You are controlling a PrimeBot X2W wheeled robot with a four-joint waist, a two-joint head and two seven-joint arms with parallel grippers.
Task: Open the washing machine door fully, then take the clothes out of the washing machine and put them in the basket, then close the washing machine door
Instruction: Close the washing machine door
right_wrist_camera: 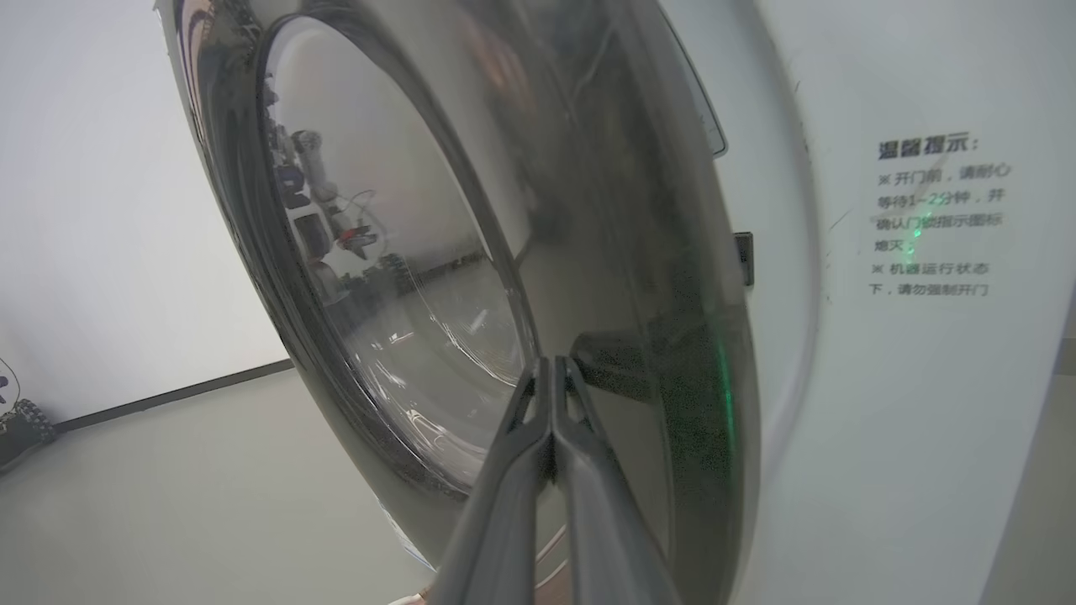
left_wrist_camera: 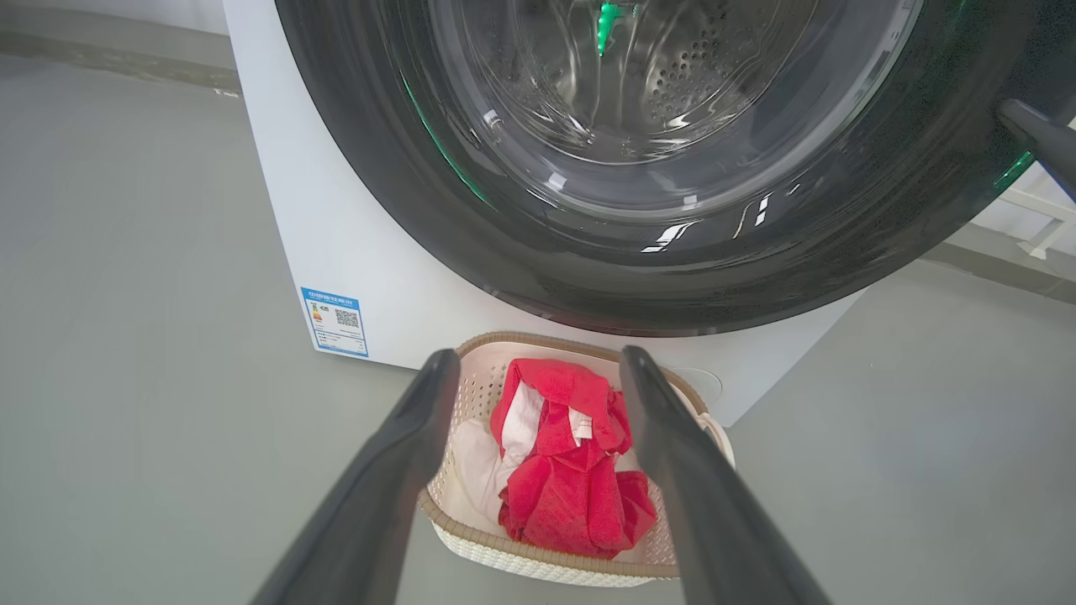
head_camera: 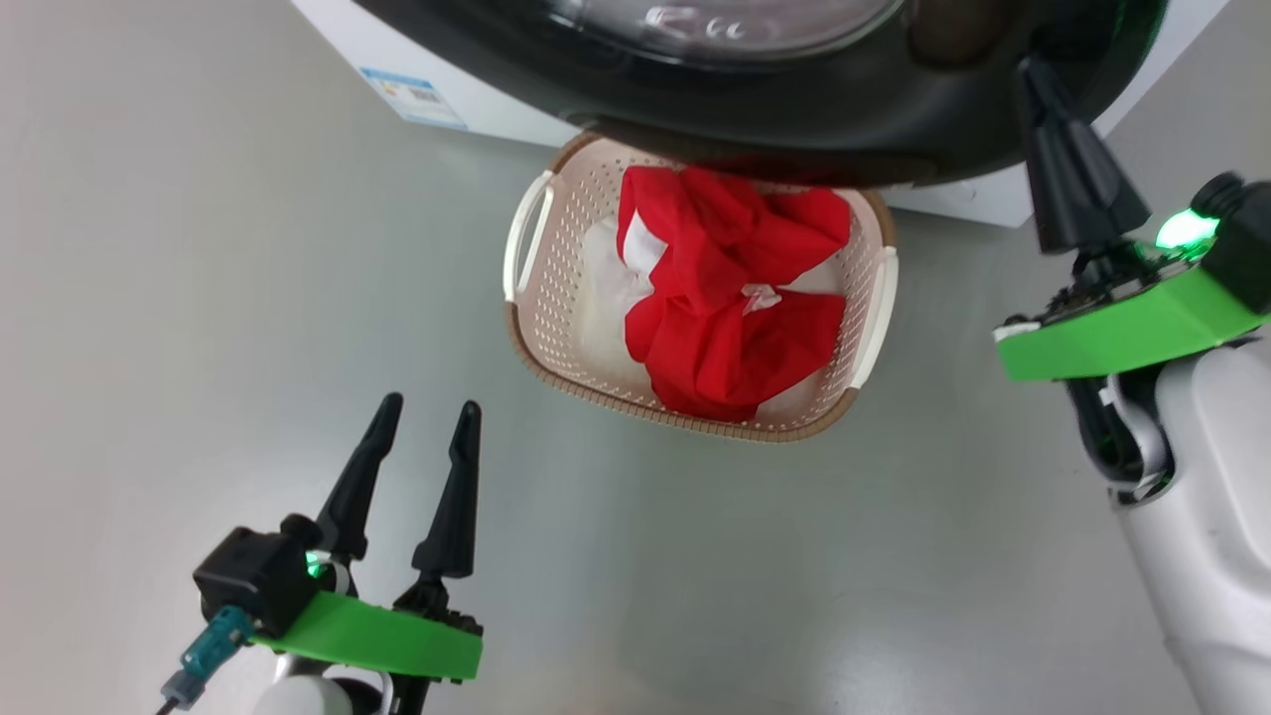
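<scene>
Clothes (head_camera: 735, 298) sit heaped in the basket (head_camera: 561, 298) below the door (head_camera: 794, 109). Our right pincer (right_wrist_camera: 552, 363), clenched empty, has its tips at the glossy rim (right_wrist_camera: 664, 353); our left pincer (head_camera: 430, 402) hangs released. We judge the door heavy, stiff, slippery: push flat on its rim.

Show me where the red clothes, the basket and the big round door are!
red clothes (head_camera: 735, 298): head view, middle of the red pile.
basket (head_camera: 566, 288): head view, its left wall with the little holes.
washing machine door (left_wrist_camera: 672, 277): left wrist view, bottom of the shiny black rim.
</scene>
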